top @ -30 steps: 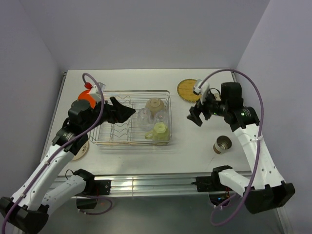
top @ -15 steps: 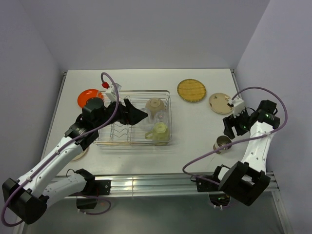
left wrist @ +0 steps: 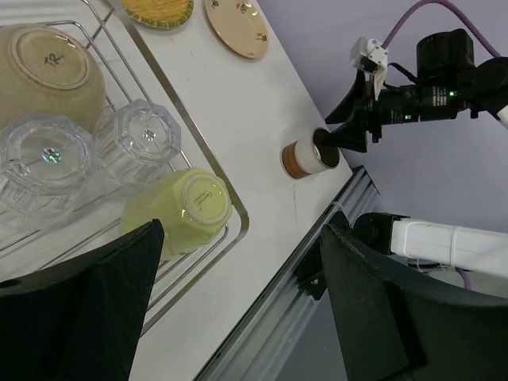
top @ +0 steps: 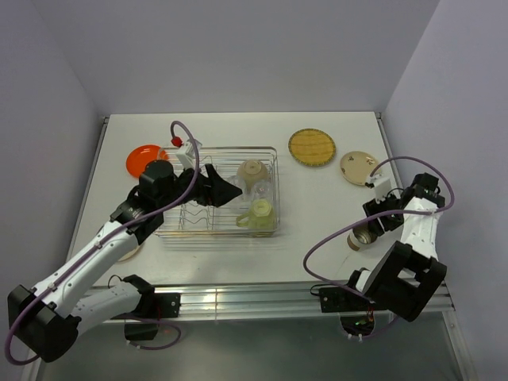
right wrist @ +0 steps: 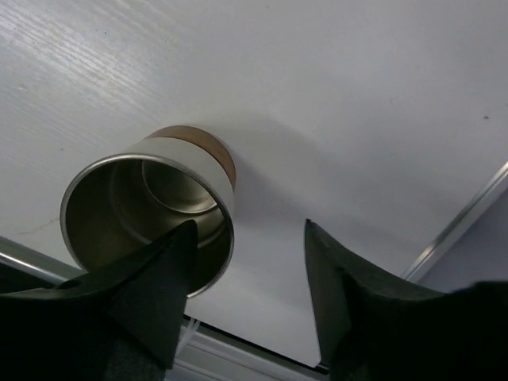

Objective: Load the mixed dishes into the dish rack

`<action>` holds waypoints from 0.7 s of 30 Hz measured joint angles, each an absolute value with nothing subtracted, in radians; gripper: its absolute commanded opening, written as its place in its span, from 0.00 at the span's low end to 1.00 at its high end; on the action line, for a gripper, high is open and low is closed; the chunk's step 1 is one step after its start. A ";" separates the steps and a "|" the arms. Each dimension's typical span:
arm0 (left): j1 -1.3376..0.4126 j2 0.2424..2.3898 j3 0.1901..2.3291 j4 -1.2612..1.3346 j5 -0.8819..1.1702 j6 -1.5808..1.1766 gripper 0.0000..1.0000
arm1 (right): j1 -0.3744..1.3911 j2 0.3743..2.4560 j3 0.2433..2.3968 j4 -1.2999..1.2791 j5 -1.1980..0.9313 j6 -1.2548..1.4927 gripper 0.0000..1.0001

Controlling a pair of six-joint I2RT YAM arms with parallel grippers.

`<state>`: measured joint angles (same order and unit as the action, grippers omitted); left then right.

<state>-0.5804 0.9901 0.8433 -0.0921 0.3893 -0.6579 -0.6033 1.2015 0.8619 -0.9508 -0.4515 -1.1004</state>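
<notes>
Right, the dish rack (top: 238, 148) sits left of centre on the worktop (top: 317, 198), long side parallel to the near edge. In its right end are a beige bowl (left wrist: 48, 75) turned upside down, two clear plastic cups (left wrist: 48, 155) bottoms up, and a pale green mug (left wrist: 186, 206) upside down against the right wall by the near corner. The divider rows in the left part are bare. The left tool (left wrist: 242, 230) hangs over the rack's middle, fingers spread wide, gripping nothing. Outside the rack, an orange plate (top: 143, 159) lies just beyond its far left corner. A yellow woven plate (top: 311, 147) and a cream plate (top: 357, 167) lie far right, apart from each other. A tan plate (top: 135, 250) lies by the near left edge, partly under the arm. A brown metallic cup (right wrist: 190, 159) stands upright near the right near corner, close to the edge rail. The right tool (right wrist: 246, 294) is down at it, fingers parted, one at the cup's mouth and one outside, not pinching. Bare worktop runs between cup and rack.
</notes>
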 measured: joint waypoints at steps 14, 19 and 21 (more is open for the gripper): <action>-0.580 0.969 0.833 -0.045 0.398 -0.726 0.85 | -0.467 1.254 0.764 -0.743 -0.383 -0.963 0.00; -0.580 0.893 0.786 0.020 0.395 -0.795 0.86 | -0.467 1.226 0.761 -0.749 -0.402 -0.973 0.00; -0.580 0.887 0.770 0.055 0.397 -0.833 0.86 | -0.467 1.202 0.765 -0.763 -0.442 -0.989 0.00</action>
